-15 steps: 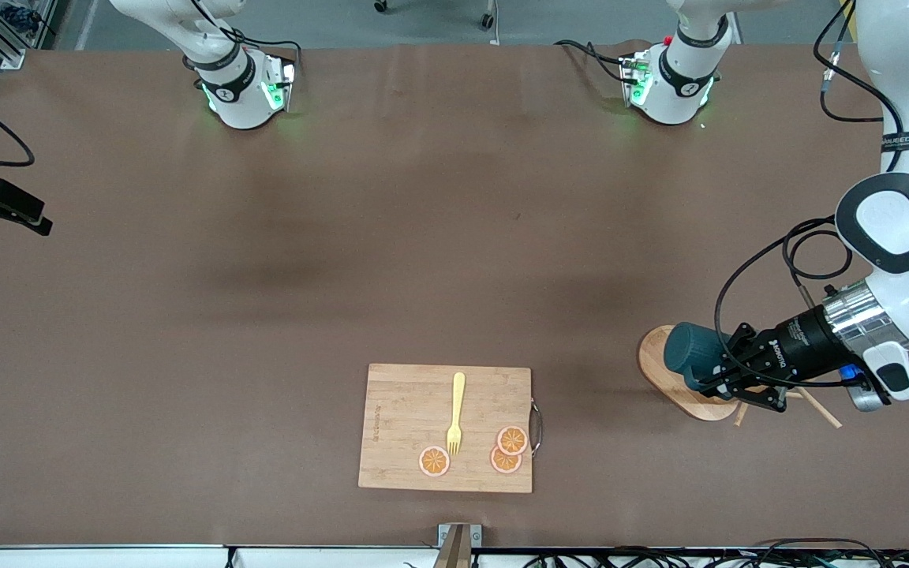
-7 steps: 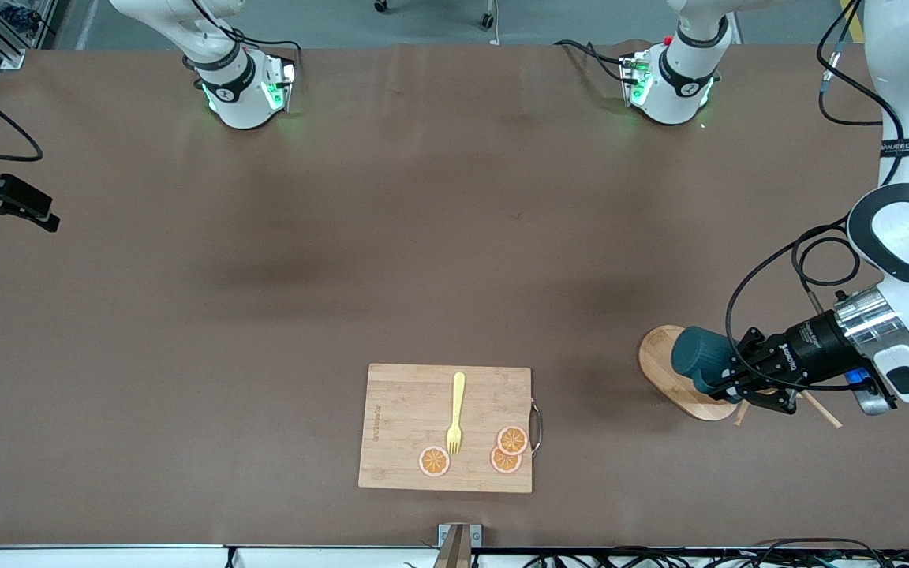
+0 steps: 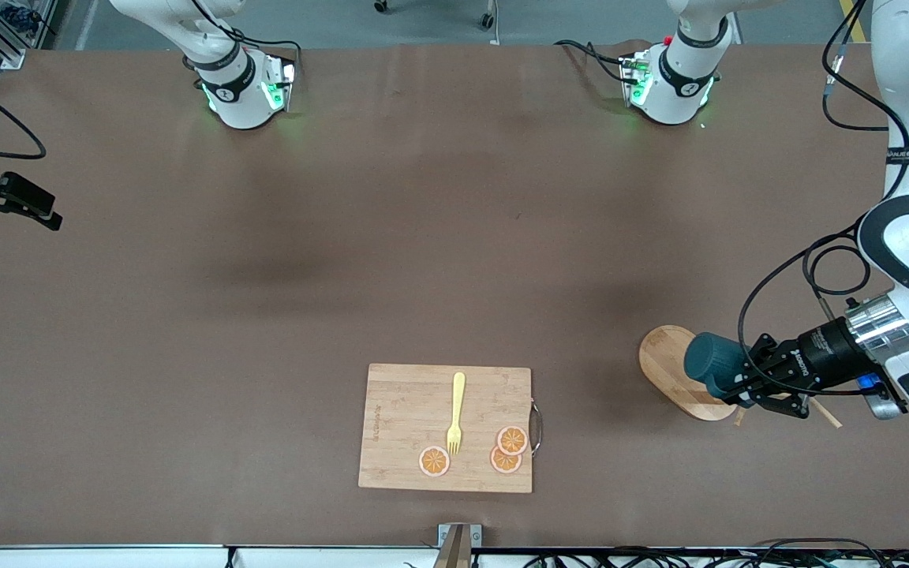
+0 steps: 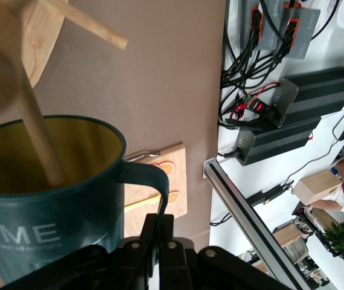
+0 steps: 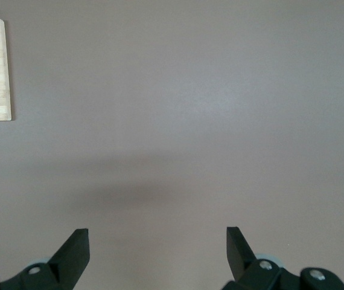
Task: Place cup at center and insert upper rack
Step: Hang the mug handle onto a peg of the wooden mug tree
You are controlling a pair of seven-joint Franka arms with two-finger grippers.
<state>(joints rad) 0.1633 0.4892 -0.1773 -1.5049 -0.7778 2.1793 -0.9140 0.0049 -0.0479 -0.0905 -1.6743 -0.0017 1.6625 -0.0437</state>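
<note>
The dark teal cup (image 3: pixel 708 361) lies on its side in the air over the oval base of the upper rack (image 3: pixel 662 356), toward the left arm's end of the table. My left gripper (image 3: pixel 742 386) is shut on the cup's handle. In the left wrist view the cup (image 4: pixel 51 199) shows its yellow inside and white lettering. One thin peg (image 4: pixel 39 130) of the rack reaches into its mouth, and the left gripper (image 4: pixel 163 226) pinches the handle. My right gripper (image 3: pixel 28 211) waits open over the table's edge at the right arm's end, with bare table under it (image 5: pixel 158 241).
A rectangular cutting board (image 3: pixel 407 418) lies near the front camera's edge, carrying a yellow fork (image 3: pixel 455 410) and three orange slices (image 3: pixel 511 439). A rack peg (image 3: pixel 827 412) sticks out past the left gripper. Cables and power boxes (image 4: pixel 280 103) sit off the table's edge.
The left gripper has carried the cup a little toward the left arm's end of the table, sliding it further onto the peg. The right gripper has drifted slightly.
</note>
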